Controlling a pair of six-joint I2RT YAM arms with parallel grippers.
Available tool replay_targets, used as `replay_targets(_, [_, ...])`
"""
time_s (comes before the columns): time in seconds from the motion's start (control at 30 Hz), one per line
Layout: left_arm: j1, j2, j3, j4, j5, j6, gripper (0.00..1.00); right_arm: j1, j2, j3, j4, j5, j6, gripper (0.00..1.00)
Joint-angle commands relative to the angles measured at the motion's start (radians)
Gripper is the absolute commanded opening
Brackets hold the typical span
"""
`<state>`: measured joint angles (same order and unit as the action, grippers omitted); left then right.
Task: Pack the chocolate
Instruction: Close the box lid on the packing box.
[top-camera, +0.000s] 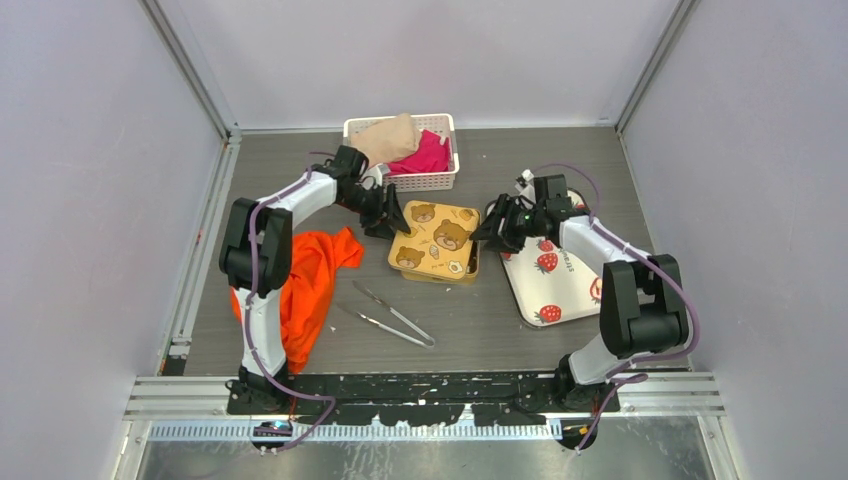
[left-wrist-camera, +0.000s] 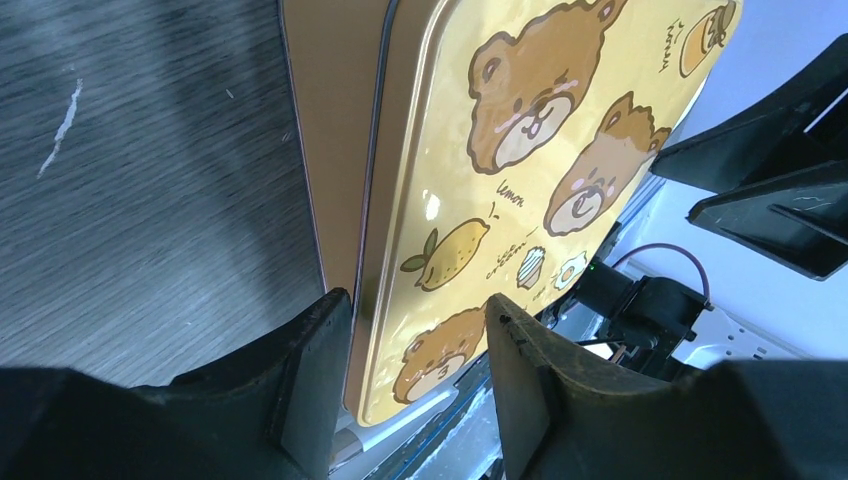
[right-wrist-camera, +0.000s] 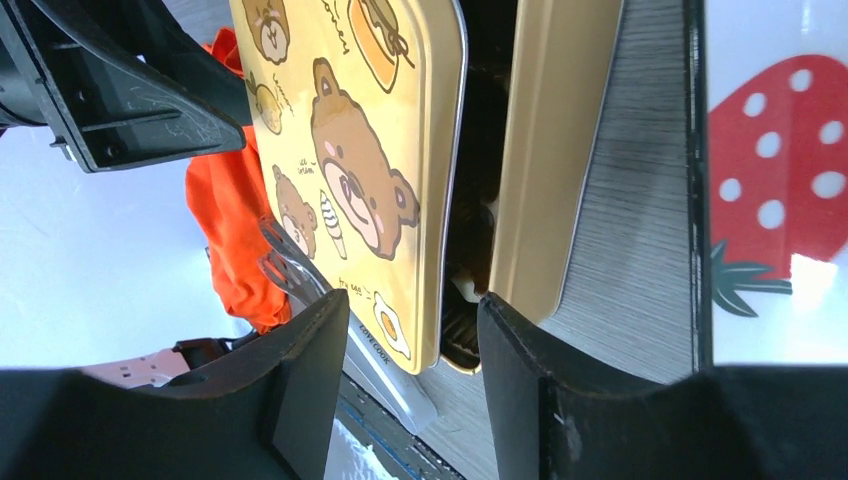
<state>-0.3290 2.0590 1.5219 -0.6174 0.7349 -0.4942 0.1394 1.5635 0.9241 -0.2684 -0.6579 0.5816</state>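
Pressing the gaping bear-print lid (top-camera: 437, 238) down crooked could jam it on the gold tin (right-wrist-camera: 545, 150) or crush chocolate (right-wrist-camera: 462, 288). The right gripper (right-wrist-camera: 412, 305) stands released astride it; the left gripper (left-wrist-camera: 415, 300) is part open, not clenching.

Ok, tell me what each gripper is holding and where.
The left gripper straddles the bear lid at its left edge; it is part open, not clamped. The right gripper is open around the lid's right edge, holding nothing.

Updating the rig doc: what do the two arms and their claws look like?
The left arm and right arm have white links between bulky black joints, with a purple cable looped along each. The left claw and right claw are matte black, each with two broad wedge-shaped fingers.
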Motion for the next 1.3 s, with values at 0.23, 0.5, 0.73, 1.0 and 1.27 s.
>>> replay_targets(0.23, [-0.013,-0.059,0.045,0.007,0.014,-0.006,0.51,-0.006,-0.079,0.057,-0.087,0.158,-0.01,0.57])
replay_targets(0.5, [-0.026,-0.062,0.063,0.008,0.002,-0.026,0.51,-0.007,-0.039,0.032,-0.03,0.148,0.059,0.59])
replay_targets(0.73, [-0.05,-0.053,0.077,0.024,-0.008,-0.055,0.5,-0.006,0.024,0.03,0.024,0.117,0.106,0.6])
replay_targets(1.0, [-0.059,-0.052,0.073,0.01,-0.021,-0.049,0.49,-0.005,0.047,0.038,0.052,0.109,0.13,0.6])
replay_targets(1.27, [-0.061,-0.063,0.078,-0.032,-0.064,-0.013,0.49,0.014,0.046,0.1,-0.087,0.239,0.062,0.58])
